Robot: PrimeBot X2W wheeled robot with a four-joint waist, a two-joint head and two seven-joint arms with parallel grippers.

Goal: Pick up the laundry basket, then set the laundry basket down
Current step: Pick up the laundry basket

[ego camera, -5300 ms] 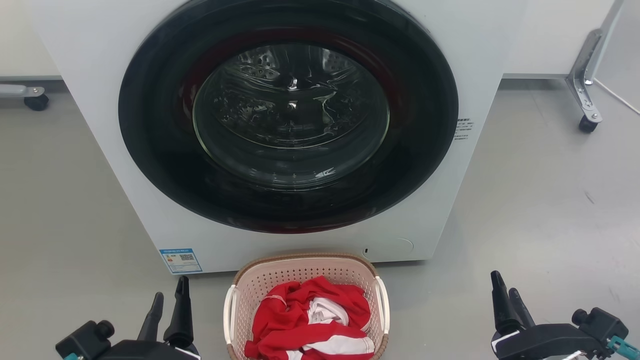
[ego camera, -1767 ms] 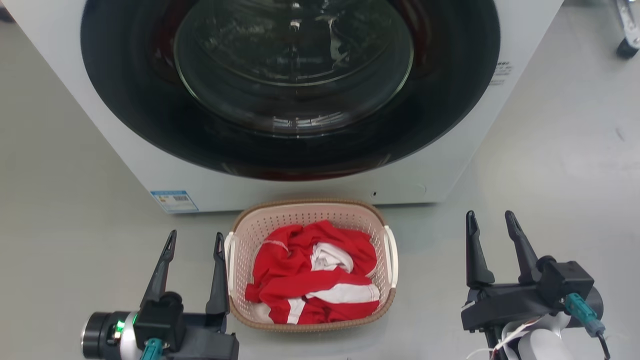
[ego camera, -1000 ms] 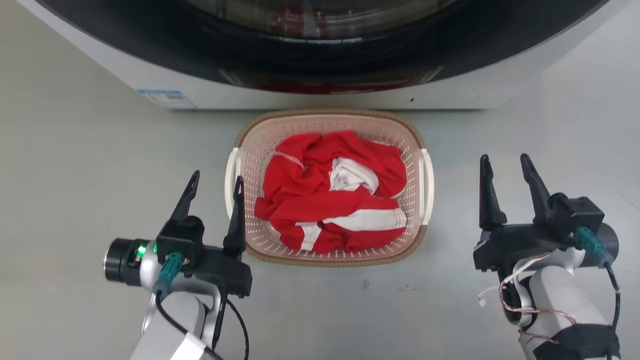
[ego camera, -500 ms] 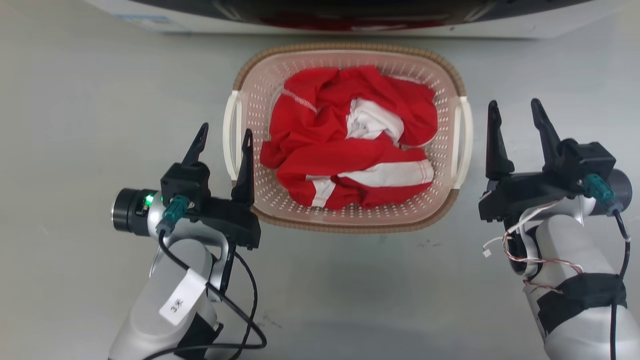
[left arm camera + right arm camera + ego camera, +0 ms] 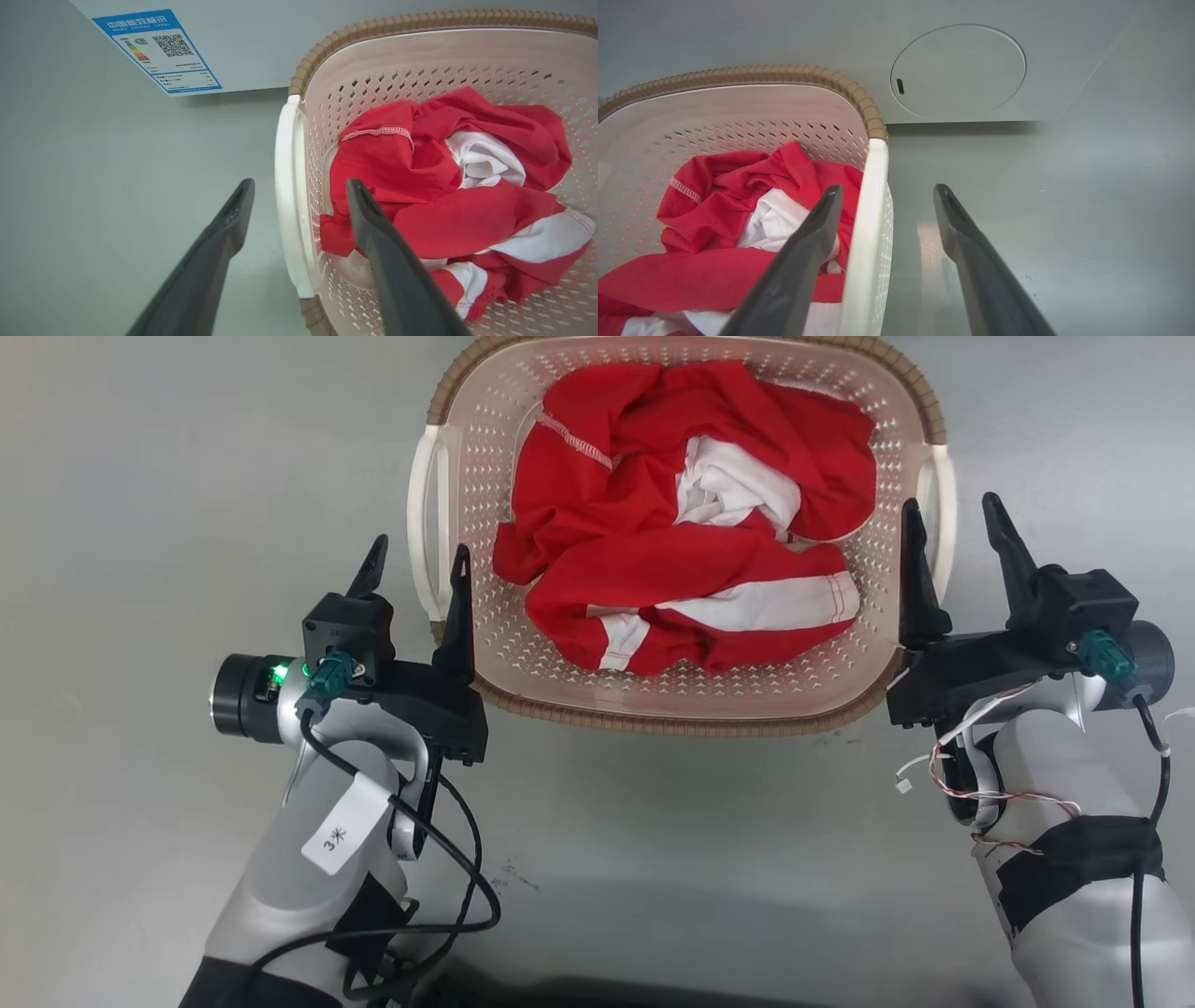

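The laundry basket [image 5: 691, 722] sits on the grey floor [image 5: 187, 476] at twelve o'clock in the head view, with red and white clothing [image 5: 672, 560] heaped inside. The left tool [image 5: 419, 547] is spread and straddles the left handle [image 5: 425, 513] at the basket's nine o'clock. The right tool [image 5: 949, 504], also spread, straddles the right handle [image 5: 941, 476] at three o'clock.

One laundry basket [image 5: 653, 693] sits at the top centre of the head frame, with two white handles [image 5: 422, 513], one per side. Inside lies one heap of red-and-white clothing [image 5: 653, 569]; the number of garments cannot be told. Two grippers flank it, the left gripper [image 5: 419, 546] at centre left and the right gripper [image 5: 948, 502] at centre right, each with two dark fingers [image 5: 456, 616]. One paper tag [image 5: 341, 826] shows at lower left. The wrist frames add one washer [image 5: 289, 42], one blue label [image 5: 156, 51] and one round panel [image 5: 958, 70].
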